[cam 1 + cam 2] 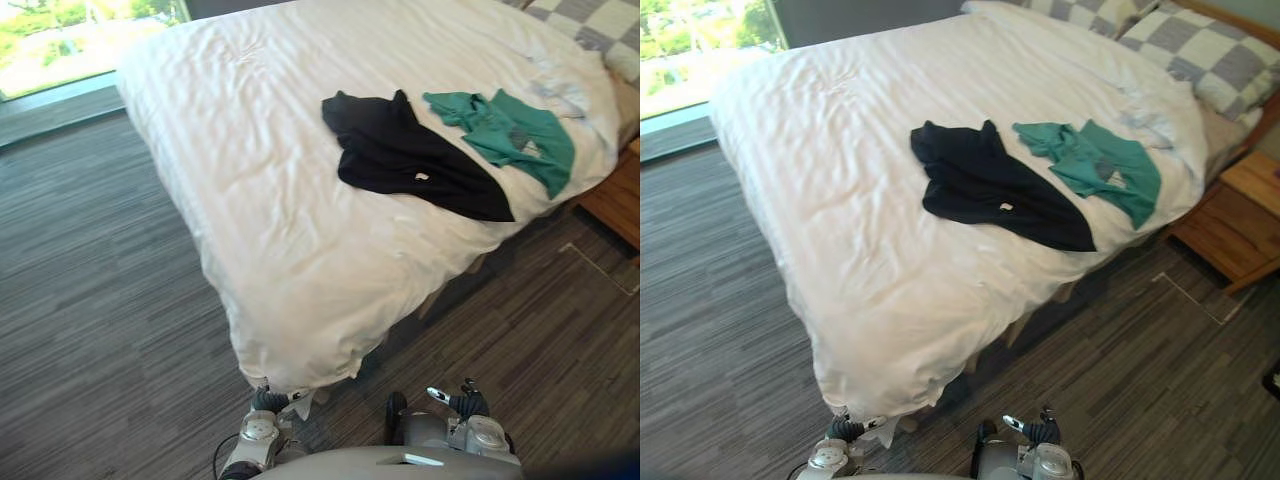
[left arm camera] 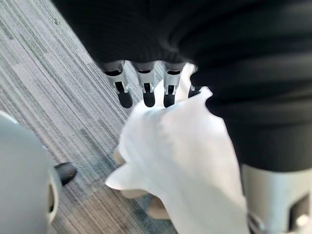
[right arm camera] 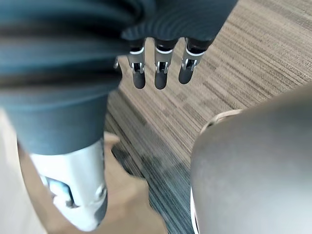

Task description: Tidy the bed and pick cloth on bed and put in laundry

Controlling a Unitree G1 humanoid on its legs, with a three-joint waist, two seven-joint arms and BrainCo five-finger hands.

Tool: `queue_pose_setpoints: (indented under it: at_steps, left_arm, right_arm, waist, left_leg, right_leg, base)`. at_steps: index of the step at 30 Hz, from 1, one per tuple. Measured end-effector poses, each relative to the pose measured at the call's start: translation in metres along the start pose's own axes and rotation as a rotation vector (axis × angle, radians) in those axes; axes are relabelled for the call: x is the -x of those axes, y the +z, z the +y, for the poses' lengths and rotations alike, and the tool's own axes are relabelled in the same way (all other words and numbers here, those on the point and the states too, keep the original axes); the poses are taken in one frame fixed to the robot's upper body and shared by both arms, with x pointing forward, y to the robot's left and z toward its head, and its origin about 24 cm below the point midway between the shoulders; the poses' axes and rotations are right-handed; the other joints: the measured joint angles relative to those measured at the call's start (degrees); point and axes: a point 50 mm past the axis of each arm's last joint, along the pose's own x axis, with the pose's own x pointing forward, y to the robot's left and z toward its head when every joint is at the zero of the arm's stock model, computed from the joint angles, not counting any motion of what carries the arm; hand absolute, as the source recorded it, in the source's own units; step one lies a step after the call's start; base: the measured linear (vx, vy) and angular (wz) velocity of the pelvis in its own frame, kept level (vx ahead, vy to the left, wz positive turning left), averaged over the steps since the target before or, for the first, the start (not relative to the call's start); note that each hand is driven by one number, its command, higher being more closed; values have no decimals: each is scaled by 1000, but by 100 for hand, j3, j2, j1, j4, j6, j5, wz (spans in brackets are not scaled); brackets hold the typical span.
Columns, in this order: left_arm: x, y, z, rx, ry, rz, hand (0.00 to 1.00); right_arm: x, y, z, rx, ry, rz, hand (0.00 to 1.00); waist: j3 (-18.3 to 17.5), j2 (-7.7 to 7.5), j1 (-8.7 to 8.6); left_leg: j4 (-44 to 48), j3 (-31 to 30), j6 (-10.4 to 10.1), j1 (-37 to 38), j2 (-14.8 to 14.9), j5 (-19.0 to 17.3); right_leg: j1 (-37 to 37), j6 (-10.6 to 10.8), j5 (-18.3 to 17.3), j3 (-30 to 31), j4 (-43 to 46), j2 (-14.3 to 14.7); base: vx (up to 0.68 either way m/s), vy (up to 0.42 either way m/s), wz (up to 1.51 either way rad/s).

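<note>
while left hand (image 2: 147, 91) and right hand (image 3: 160, 73) hang straight-fingered, empty, black cloth (image 1: 400, 152) and teal cloth (image 1: 522, 136) lie rumpled on bed (image 1: 250, 190).

The white quilted bed (image 1: 280, 180) and grey striped carpet floor (image 1: 90, 320) are looked down on from the head by both eye views, slightly offset. The floor is viewed very closely along the left hand (image 2: 147, 92) and right hand (image 3: 160, 73); the bed's corner is shared by the left wrist view.

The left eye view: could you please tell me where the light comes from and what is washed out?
Left eye view: daylight comes from the window, itself washed out; the white duvet is brightest beside it. Right eye view: same glare; shadow lies under the duvet's overhang.
</note>
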Motion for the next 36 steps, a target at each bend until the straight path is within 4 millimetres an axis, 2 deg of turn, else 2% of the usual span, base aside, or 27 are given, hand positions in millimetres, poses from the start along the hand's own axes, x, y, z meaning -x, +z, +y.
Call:
queue_pose_setpoints:
  at_steps: [1, 3, 4, 5, 6, 7, 8, 9, 11, 13, 16, 19, 23, 24, 26, 27, 29, 30, 32, 33, 34, 36]
  left_arm:
    - [0, -6, 4, -2, 8, 27, 0]
    - [-1, -8, 8, -13, 16, 42, 0]
    - [-2, -7, 11, -26, 22, 40, 0]
    - [-3, -8, 14, -34, 31, 39, 0]
    - [-3, -8, 19, -41, 43, 39, 0]
    - [-4, -7, 23, -46, 50, 37, 0]
    - [-5, -9, 30, -57, 66, 39, 0]
    - [-4, -13, 32, -61, 70, 49, 0]
    - [-2, -20, 32, -66, 69, 65, 0]
    - [1, -30, 32, -73, 64, 94, 0]
    - [5, -44, 31, -81, 59, 155, 0]
    - [12, -63, 32, -87, 56, 221, 0]
    - [16, -75, 31, -62, 54, 268, 0]
    - [18, -79, 31, -57, 52, 288, 0]
    - [20, -84, 31, -55, 52, 303, 0]
    - [22, -87, 29, -31, 51, 315, 0]
    - [24, -91, 26, 1, 44, 329, 0]
    - [25, -93, 26, -4, 41, 334, 0]
    - [28, -98, 25, -1, 37, 346, 0]
    - [30, -100, 20, 2, 26, 354, 0]
    - [31, -101, 19, 10, 26, 357, 0]
    - [36, -109, 20, 36, 29, 386, 0]
  right_arm:
    - [-2, 5, -1, 5, -3, -18, 0]
    - [-4, 7, 1, 24, 8, -12, 0]
    - [-5, 7, 2, 39, 11, 0, 0]
    - [-6, 12, 2, 34, 6, -3, 0]
    - [-6, 10, 3, 31, 7, 5, 0]
    - [-5, 9, 3, 33, 8, 8, 0]
    - [-5, 7, 4, 48, 12, 14, 0]
    - [-5, 6, 3, 54, 9, 18, 0]
    - [-5, 4, 0, 62, 2, 21, 0]
    - [-4, 1, -3, 67, -5, 26, 0]
    - [-4, -1, -8, 76, -14, 30, 0]
    - [-5, -3, -13, 79, -28, 37, 0]
    - [-5, -5, -20, 72, -50, 46, 0]
    - [-5, -5, -24, 73, -63, 47, 0]
    - [-5, -5, -29, 86, -76, 49, 0]
    - [-5, -10, -31, 91, -85, 67, 0]
    - [-5, -13, -34, 95, -101, 90, 0]
    - [-5, -14, -33, 91, -102, 93, 0]
    - [-5, -14, -32, 78, -101, 94, 0]
    - [-5, -13, -36, 77, -112, 92, 0]
    - [-5, -14, -36, 75, -113, 94, 0]
    - [-2, -17, -36, 45, -119, 93, 0]
  waist:
    - [36, 106, -23]
    - [53, 80, -31]
    - [34, 114, 7]
    - [11, 185, -7]
    - [55, 135, -25]
    - [80, 78, -18]
    - [92, -1, -1]
    - [86, -7, 13]
    - [84, 28, -9]
    - [46, 105, -8]
    - [28, 169, -21]
    - [39, 223, -24]
    - [53, 267, -29]
    - [69, 305, -33]
    - [78, 296, -34]
    - [96, 277, 6]
    - [115, 242, 26]
    - [115, 243, 29]
    - [108, 265, 83]
    - [85, 425, 73]
    - [94, 453, 89]
    - [-13, 401, 147]
  left_leg:
    - [28, -61, 123, -52, 26, 73]
    - [27, -57, 349, -105, 48, 207]
    - [-55, -152, 363, -178, 32, 215]
    - [-122, -44, 298, -148, 134, 261]
    - [-120, 13, 179, -119, 182, 267]
    - [-118, 67, 171, -80, 186, 269]
    - [-82, 172, 94, -24, 235, 312]
    - [-54, 237, 41, 7, 267, 359]
    - [65, 315, 4, 11, 304, 447]
    - [211, 483, -23, 95, 324, 490]
    - [367, 681, -23, 230, 329, 494]
    - [685, 804, -23, 390, 369, 494]
    - [1235, 882, -23, 380, 487, 494]
    - [1524, 816, -22, 337, 557, 495]
    - [2021, 375, 136, 80, 575, 559]
    - [2069, -427, 219, -154, 299, 212]
    - [1590, -1475, 276, -378, -276, -352]
    - [1396, -1841, 271, -472, -474, -414]
    - [1047, -2405, 257, -666, -679, -395]
    - [477, -2595, 260, -726, -536, -171]
    - [483, -2462, 460, -709, -522, -143]
    - [122, -2176, 483, -559, -557, 23]
  right_leg:
    - [-64, -96, 79, 164, -48, 176]
    - [-45, -117, 290, 389, -434, 395]
    - [61, -130, 550, 544, -985, 589]
    - [114, -202, 493, 305, -1252, 684]
    - [105, -251, 441, 17, -1152, 626]
    - [95, -234, 454, -51, -1112, 599]
    - [163, -171, 554, 95, -1261, 693]
    - [286, -184, 659, 164, -1473, 771]
    - [515, -174, 865, 247, -1915, 849]
    - [781, -241, 1244, 544, -2433, 991]
    - [1045, -238, 1484, 907, -2850, 1096]
    - [1156, -251, 1535, 1390, -2890, 1191]
    - [1190, -254, 1542, 1730, -2891, 1255]
    - [1220, -253, 1540, 1886, -2891, 1294]
    - [1231, -250, 1531, 2125, -2888, 1287]
    - [1209, -275, 1516, 2308, -2887, 1235]
    - [1200, -240, 1558, 2583, -2887, 1108]
    - [1191, -205, 1580, 2704, -2887, 1071]
    - [1155, -120, 1637, 2926, -2889, 1065]
    - [1102, -56, 1677, 2934, -2924, 1211]
    - [1131, -18, 1705, 2935, -2924, 1214]
    - [1069, 68, 1612, 2646, -2610, 1104]
  base:
    - [95, -125, -81]
    - [53, -156, -88]
    - [13, -94, -85]
    - [7, -44, -70]
    - [17, -37, -35]
    - [-8, -62, -29]
    - [-5, -61, -35]
    - [36, -65, -44]
    - [88, -19, -37]
    - [97, 25, -59]
    - [61, 65, -70]
    - [36, 98, -76]
    - [-4, 64, -57]
    - [0, 77, -60]
    - [11, 67, -50]
    - [-4, 104, -49]
    - [-39, 139, -61]
    - [-56, 105, -48]
    - [-154, 151, -65]
    - [-235, 183, -67]
    - [-192, 158, -62]
    - [8, 102, -53]
